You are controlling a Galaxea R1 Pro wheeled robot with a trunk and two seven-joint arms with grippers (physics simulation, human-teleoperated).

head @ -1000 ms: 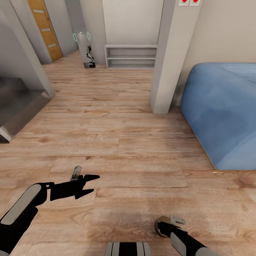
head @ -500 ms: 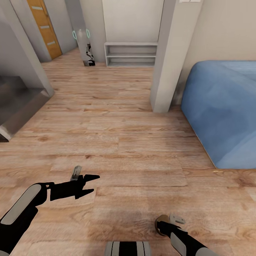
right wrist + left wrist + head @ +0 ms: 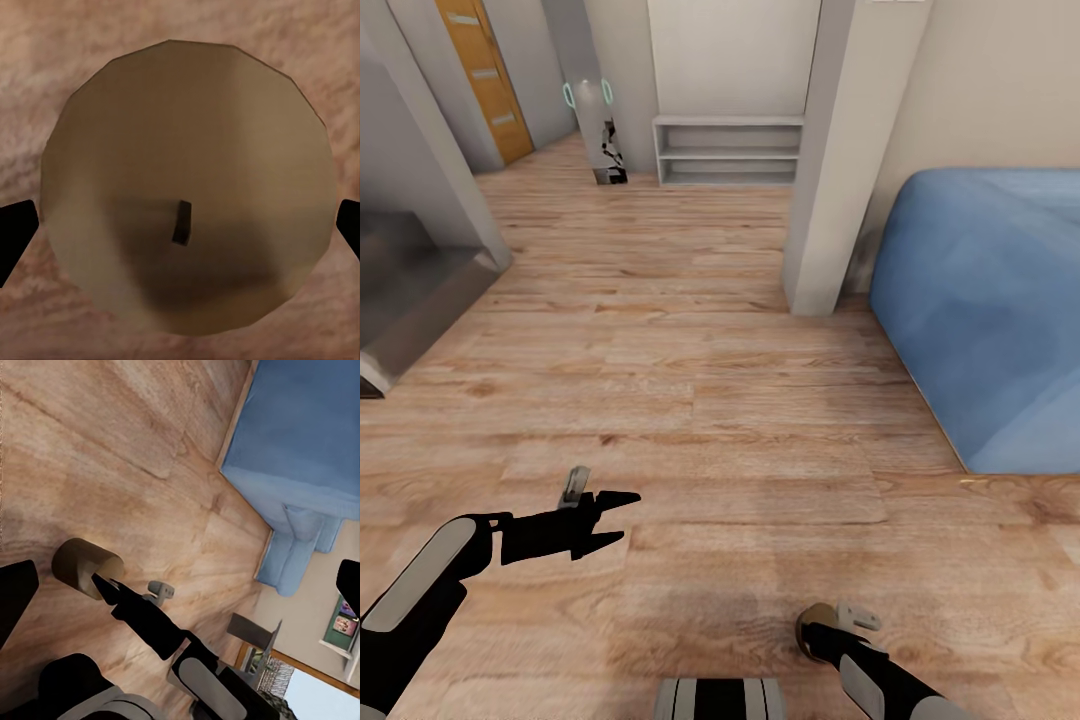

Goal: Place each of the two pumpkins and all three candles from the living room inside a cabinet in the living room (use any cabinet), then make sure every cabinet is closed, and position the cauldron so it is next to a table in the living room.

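Observation:
A stubby pale beige candle (image 3: 815, 620) hangs low over the wooden floor at the head view's bottom right, with my right gripper (image 3: 820, 632) shut on it. In the right wrist view the candle's round top (image 3: 180, 135) with its dark wick sits between the two black fingertips (image 3: 15, 229). The left wrist view shows the same candle (image 3: 84, 564) on the end of the right arm. My left gripper (image 3: 622, 518) is held out over bare floor at the lower left, open, with nothing between its fingers.
A large blue upholstered piece (image 3: 990, 300) stands at the right. A pale pillar (image 3: 830, 200) rises beside it. Behind are a low grey shelf (image 3: 728, 152), an orange door (image 3: 485, 80) and a grey unit (image 3: 410, 290) at the left. Open wood floor lies ahead.
The whole view has shifted slightly, so the camera has moved; both arms keep their pose and the candle stays in the right gripper.

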